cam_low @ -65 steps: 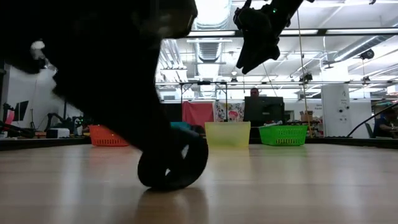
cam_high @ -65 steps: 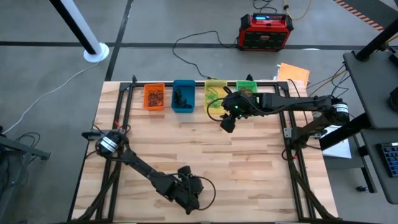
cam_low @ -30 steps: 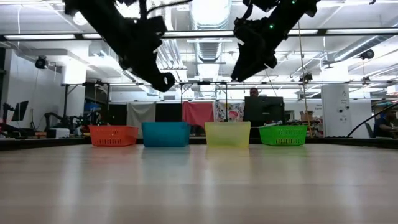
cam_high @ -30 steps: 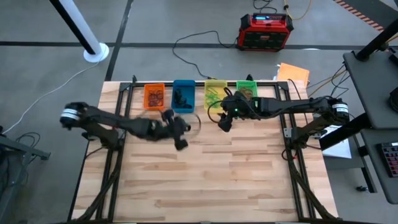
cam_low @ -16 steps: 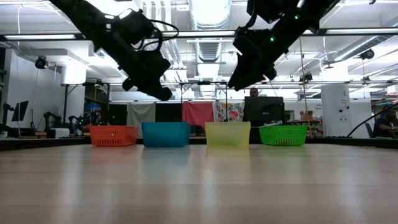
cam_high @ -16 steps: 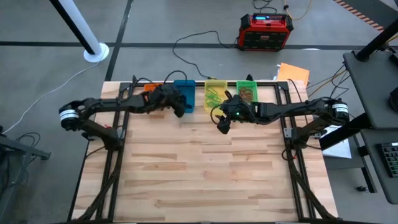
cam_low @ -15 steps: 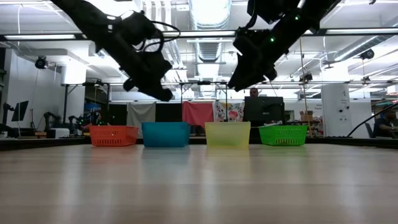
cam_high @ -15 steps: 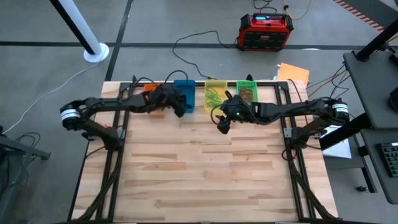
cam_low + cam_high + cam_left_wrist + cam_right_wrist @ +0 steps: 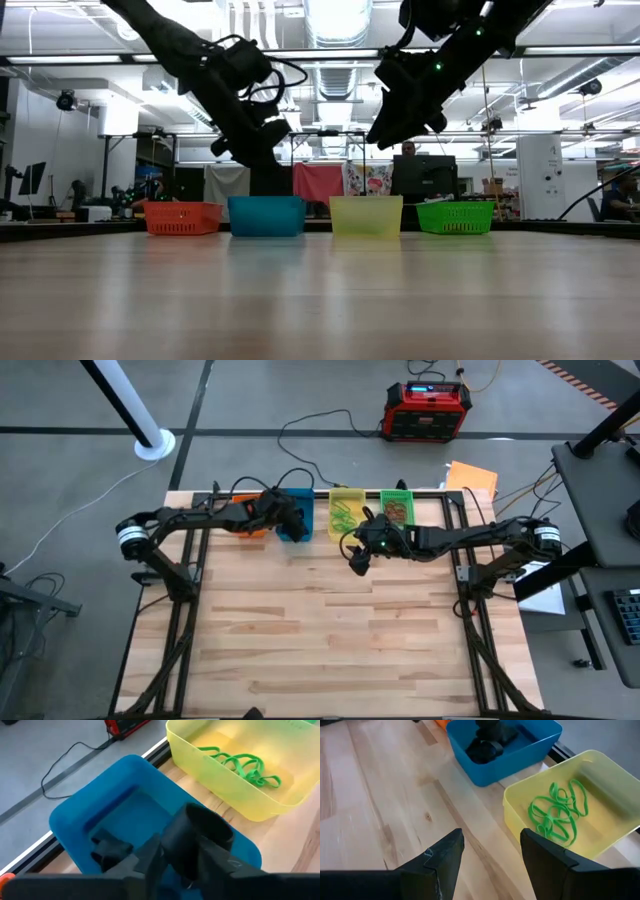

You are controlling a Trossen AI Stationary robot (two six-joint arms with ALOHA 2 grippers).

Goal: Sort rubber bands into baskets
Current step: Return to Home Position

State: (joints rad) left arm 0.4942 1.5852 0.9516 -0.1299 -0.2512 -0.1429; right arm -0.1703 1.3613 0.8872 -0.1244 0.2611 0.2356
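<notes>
Black band loop [image 9: 210,826] clamped in left tool [image 9: 180,844] over blue basket [image 9: 132,775]; right tool [image 9: 491,835] apart.

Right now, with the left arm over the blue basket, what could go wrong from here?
1. A black rubber band sits at the tip of the left gripper above the blue basket; if it clings as the arm pulls away, it may land on the table or in the yellow basket beside it.
2. The right gripper hovers open just in front of the yellow basket, near the left gripper; a wide swing could bring the arms together.
</notes>
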